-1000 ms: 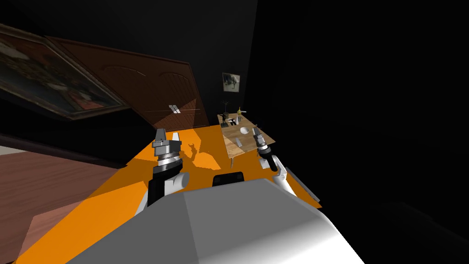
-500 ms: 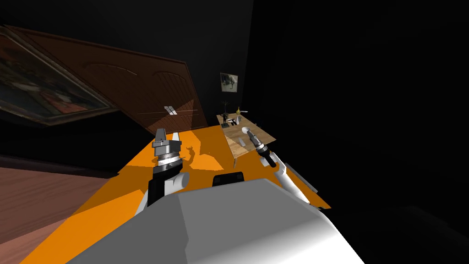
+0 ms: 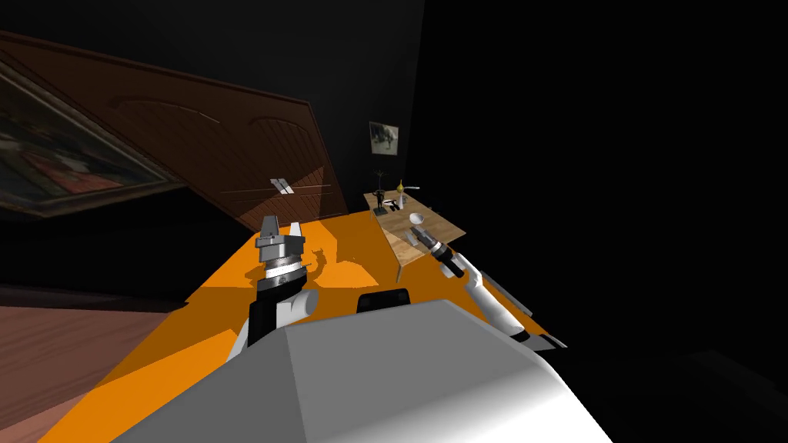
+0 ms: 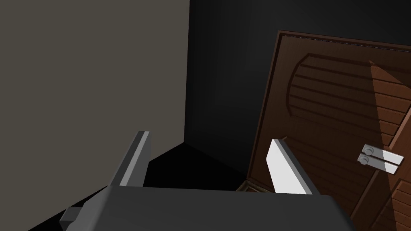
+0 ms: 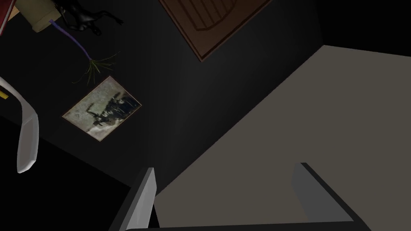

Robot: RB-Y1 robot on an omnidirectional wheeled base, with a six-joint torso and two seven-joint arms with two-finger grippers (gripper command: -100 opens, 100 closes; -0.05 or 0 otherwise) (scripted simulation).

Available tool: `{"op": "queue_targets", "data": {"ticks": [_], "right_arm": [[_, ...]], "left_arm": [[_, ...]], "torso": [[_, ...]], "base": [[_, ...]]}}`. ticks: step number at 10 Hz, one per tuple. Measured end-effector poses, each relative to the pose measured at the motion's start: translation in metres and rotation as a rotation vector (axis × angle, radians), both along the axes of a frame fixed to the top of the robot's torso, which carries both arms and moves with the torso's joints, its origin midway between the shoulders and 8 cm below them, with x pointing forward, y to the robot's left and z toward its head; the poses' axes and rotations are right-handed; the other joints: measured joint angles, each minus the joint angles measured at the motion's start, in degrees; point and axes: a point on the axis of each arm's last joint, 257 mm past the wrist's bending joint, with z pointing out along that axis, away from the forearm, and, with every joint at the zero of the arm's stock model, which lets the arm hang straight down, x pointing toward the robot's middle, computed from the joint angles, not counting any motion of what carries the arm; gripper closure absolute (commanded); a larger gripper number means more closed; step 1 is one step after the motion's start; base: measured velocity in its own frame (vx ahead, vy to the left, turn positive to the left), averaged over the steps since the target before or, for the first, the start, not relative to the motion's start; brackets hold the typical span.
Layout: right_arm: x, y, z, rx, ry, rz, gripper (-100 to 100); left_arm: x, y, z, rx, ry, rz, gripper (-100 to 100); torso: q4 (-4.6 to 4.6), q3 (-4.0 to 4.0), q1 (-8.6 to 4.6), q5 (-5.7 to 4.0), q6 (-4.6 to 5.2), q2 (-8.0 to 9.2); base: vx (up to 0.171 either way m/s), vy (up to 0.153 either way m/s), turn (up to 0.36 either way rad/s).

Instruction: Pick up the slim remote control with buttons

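A small wooden table (image 3: pixel 442 228) stands ahead on the right. On its near part lies a slim grey piece (image 3: pixel 410 237) that may be the remote; its buttons cannot be made out. My right gripper (image 3: pixel 422 233) is held up short of the table, with its fingers (image 5: pixel 145 194) open and nothing between them. My left gripper (image 3: pixel 279 228) is held up over the orange floor, left of the table; its fingers (image 4: pixel 285 168) stand open and hold nothing.
A white bowl (image 3: pixel 416 219), a dark figurine (image 3: pixel 378 201) and a yellow-topped item (image 3: pixel 400 187) share the table. A dark brown door (image 3: pixel 231 154) fills the wall ahead, with a framed painting (image 3: pixel 61 161) to the left. Black area lies right of the table.
My right arm has swung left, and its gripper now points lower, still short of the table. The head view has swung slightly. My left arm has kept still.
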Motion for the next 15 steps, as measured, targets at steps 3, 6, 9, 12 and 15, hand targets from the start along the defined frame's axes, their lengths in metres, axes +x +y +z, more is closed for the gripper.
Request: {"op": "queue_targets", "data": {"ticks": [3, 6, 9, 12, 15], "right_arm": [[0.003, -0.011, -0.035, -0.137, 0.055, 0.015, -100], [0.009, -0.022, -0.063, -0.224, 0.097, 0.019, -100], [0.013, -0.047, -0.107, -0.336, 0.166, 0.015, -100], [0.007, -0.075, -0.145, -0.469, 0.242, 0.017, -100], [0.0, -0.109, -0.175, -0.576, 0.313, 0.015, -100]], "left_arm": [[0.0, 0.0, 0.0, 0.0, 0.0, 0.0, 0], [0.0, 0.0, 0.0, 0.0, 0.0, 0.0, 0], [0.0, 0.0, 0.0, 0.0, 0.0, 0.0, 0], [0.0, 0.0, 0.0, 0.0, 0.0, 0.0, 0], [0.0, 0.0, 0.0, 0.0, 0.0, 0.0, 0]], "torso": [[0.0, 0.0, 0.14, 0.02, 0.02, -0.02], [-0.01, -0.03, -0.14, -0.04, 0.01, -0.05], [-0.04, -0.12, -0.01, 0.01, 0.0, -0.21], [-0.05, -0.13, -0.02, 0.0, 0.01, -0.24], [-0.08, -0.2, -0.15, -0.03, 0.01, -0.35]], "base": [[0.046, 0.152, -0.062], [0.039, 0.087, -0.035], [0.091, 0.145, -0.05], [0.086, 0.12, -0.033], [0.102, 0.088, -0.015]]}}
